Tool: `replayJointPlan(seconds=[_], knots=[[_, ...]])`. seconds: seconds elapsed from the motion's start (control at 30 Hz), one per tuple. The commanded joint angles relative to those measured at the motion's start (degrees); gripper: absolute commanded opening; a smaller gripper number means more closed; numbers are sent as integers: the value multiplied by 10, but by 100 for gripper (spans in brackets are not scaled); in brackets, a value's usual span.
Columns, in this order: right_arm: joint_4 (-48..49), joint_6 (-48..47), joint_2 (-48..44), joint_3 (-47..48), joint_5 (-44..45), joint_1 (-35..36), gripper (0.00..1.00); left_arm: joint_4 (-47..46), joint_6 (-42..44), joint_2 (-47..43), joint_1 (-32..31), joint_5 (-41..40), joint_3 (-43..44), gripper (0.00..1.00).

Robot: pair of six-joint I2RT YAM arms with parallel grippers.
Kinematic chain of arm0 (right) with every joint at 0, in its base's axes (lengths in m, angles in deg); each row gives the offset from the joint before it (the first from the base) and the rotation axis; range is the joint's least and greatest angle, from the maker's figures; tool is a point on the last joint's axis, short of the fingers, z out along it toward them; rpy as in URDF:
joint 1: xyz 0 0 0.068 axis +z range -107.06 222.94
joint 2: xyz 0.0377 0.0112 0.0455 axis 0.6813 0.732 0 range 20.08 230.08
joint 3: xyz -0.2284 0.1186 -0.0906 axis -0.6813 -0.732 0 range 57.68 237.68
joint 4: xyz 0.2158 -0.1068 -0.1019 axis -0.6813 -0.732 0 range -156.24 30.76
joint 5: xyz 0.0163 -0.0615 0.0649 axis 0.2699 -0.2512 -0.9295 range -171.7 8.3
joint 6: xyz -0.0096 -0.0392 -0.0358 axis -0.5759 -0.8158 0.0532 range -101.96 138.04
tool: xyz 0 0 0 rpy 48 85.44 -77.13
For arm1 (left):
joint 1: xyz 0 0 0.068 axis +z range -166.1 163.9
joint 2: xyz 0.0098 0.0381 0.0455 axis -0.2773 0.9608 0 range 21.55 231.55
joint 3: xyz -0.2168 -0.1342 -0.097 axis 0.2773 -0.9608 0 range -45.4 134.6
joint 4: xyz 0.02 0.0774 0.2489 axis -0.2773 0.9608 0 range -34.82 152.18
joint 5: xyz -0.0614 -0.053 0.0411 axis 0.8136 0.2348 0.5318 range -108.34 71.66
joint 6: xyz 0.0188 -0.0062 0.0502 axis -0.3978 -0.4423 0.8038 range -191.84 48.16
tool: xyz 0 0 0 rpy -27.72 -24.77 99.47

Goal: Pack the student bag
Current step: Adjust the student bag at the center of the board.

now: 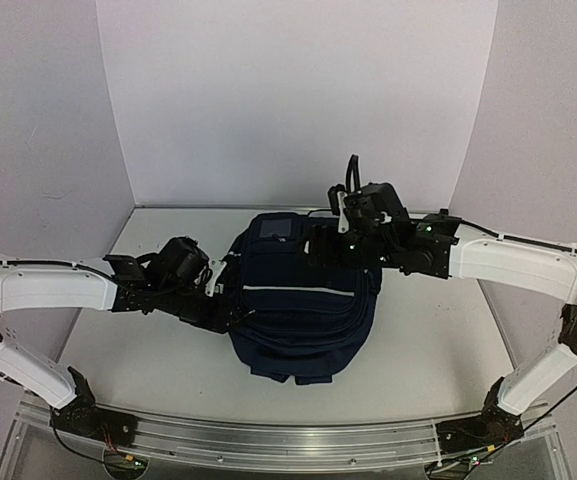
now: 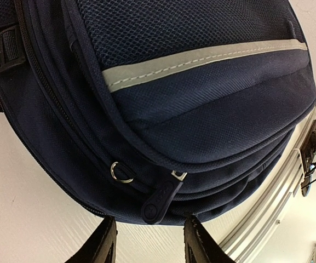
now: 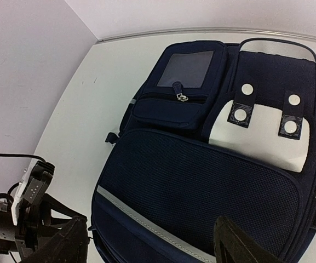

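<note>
As the soft, slack student bag [image 1: 298, 310] lies flat on the table [image 1: 438, 330], probably best taken by its zipper pull [image 2: 160, 200], the left gripper [image 2: 149, 244] hangs half-open just short of that pull, the right gripper [image 3: 152, 246] wide above the bag, both empty.

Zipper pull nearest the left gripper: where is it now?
Left wrist view: the zipper pull hangs on the bag's lower side, beside a small metal ring, just above the gap between the left gripper's fingers, untouched.

On table [image 1: 438, 330]: student bag [image 1: 298, 310]; left tool [image 2: 150, 226] beside, right tool [image 3: 149, 241] above.
</note>
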Motion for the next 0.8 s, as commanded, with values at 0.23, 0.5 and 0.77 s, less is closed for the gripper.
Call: replayJointPlan(seconds=[0.23, 0.5, 0.77], knots=[[0, 9, 1, 8, 9, 9, 75, -16, 45, 20, -7, -37, 38, 34], [0, 10, 0, 12, 7, 11, 74, -16, 50, 40, -14, -31, 48, 22], [0, 38, -8, 0, 10, 37, 70, -23, 43, 20, -21, -10, 44, 0]])
